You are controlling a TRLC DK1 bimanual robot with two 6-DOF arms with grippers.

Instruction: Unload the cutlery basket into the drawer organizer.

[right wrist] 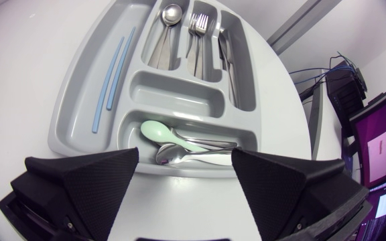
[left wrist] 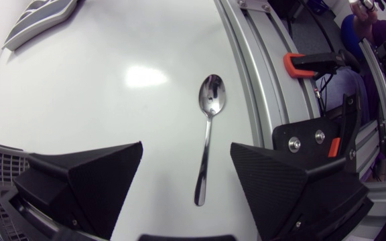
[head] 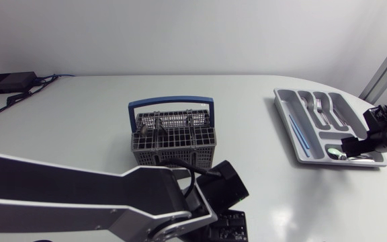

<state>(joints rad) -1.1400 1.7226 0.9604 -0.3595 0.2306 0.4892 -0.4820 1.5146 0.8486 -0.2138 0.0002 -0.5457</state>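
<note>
Both sets of jaws wide open | left gripper [left wrist: 186, 157] over shiny metal spoon [left wrist: 208, 134] near table [left wrist: 112, 67] edge | right gripper [right wrist: 185, 161] over glossy grey drawer organizer [right wrist: 71, 115]

My left arm [head: 66, 191] is flat silver-grey links ending in a black cylindrical joint [head: 226, 188], with a black cable [head: 192, 176] looping beside it. My right arm [head: 381, 133] shows black housings. Both jaws are matte black textured wedges.

Basket [head: 166, 153] ctr, organizer [head: 289, 124] far R w/ cutlery [head: 321, 107] in its compartments
</note>
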